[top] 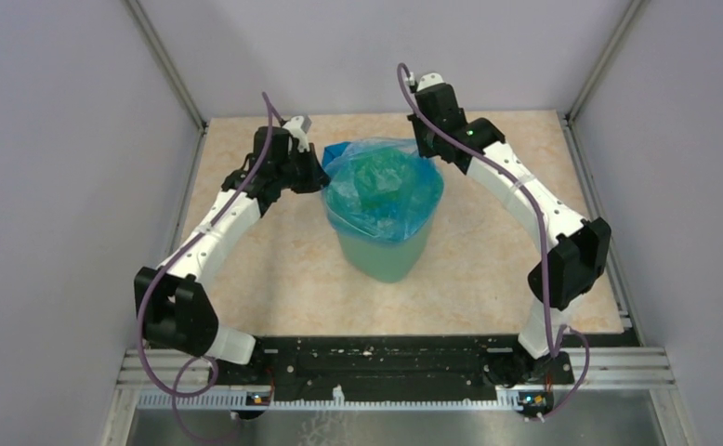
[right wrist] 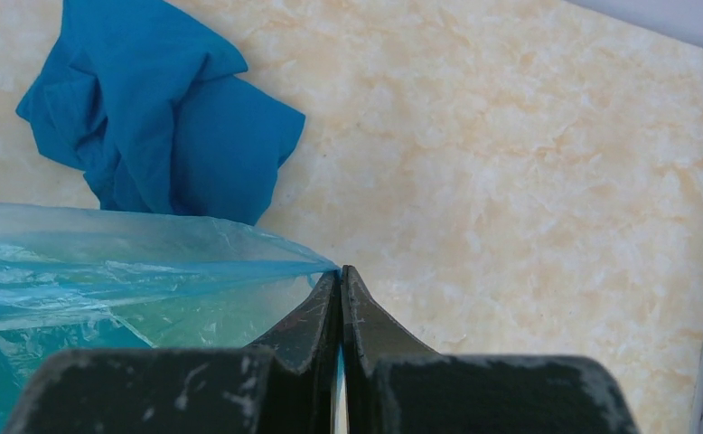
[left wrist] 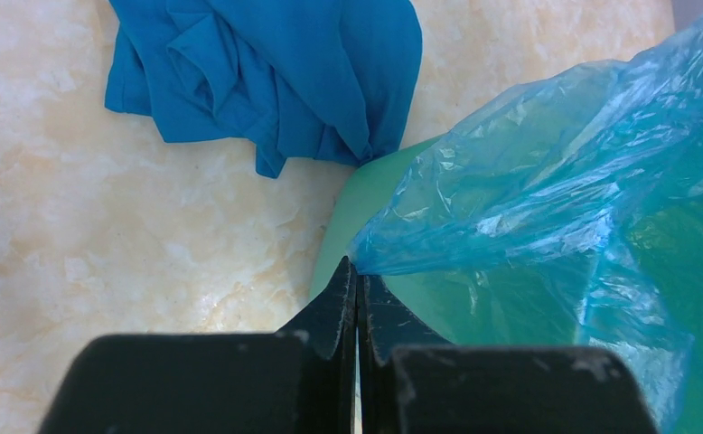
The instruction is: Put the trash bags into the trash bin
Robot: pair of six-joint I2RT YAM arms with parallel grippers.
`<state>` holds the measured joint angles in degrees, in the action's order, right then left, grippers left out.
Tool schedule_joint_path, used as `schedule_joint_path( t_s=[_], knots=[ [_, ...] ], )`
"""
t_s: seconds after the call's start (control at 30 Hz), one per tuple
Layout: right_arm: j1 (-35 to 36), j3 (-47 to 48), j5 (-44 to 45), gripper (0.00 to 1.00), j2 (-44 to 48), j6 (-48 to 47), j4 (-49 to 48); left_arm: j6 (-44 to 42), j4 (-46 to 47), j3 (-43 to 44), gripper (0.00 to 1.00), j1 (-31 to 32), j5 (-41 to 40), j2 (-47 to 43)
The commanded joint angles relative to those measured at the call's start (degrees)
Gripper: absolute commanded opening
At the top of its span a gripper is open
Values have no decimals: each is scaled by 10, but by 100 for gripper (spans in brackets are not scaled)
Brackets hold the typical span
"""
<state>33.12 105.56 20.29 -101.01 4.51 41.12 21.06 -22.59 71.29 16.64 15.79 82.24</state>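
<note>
Marbled table carries trash bin and blue cloth.

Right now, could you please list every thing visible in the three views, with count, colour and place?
trash bag: one, translucent light blue, draped over the bin's rim
trash bin: one, mint green, upright mid-table
cloth: one, dark blue, crumpled on the table beside the bin
table: one, beige marbled, under everything
left gripper: one, black, shut on the bag's left edge
right gripper: one, black, shut on the bag's right edge
</note>
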Motion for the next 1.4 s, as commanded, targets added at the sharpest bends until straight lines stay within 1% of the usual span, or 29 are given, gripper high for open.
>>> schedule_joint_path(
  t_s=[0.0, 0.27, 0.57, 0.77, 0.87, 1.07, 1.3, 1.37],
  knots=[
    [-9, 30, -7, 0, -7, 18, 11, 1, 31, 20, 0, -2, 8, 19],
    [-19, 39, -14, 0, -30, 37, 41, 5, 27, 12, 0, -2, 14, 43],
    [-19, 24, -16, 0, -10, 46, 39, 1, 17, -1, 0, -2, 14, 53],
    [-19, 41, -33, 0, -5, 49, 46, -1, -1, -8, 0, -2, 7, 53],
    [-19, 43, -41, 0, -5, 52, 45, -1, -3, -15, 0, -2, 6, 46],
    [-19, 49, -46, 0, -2, 60, 51, -5, -29, -23, 0, -2, -24, 30],
    [-19, 41, -33, 0, 12, 62, 57, 3, -16, -44, 0, -2, 1, -9],
    [-20, 39, -26, 3, 23, 63, 60, 4, -16, -47, 0, -2, 8, -19]
  ],
)
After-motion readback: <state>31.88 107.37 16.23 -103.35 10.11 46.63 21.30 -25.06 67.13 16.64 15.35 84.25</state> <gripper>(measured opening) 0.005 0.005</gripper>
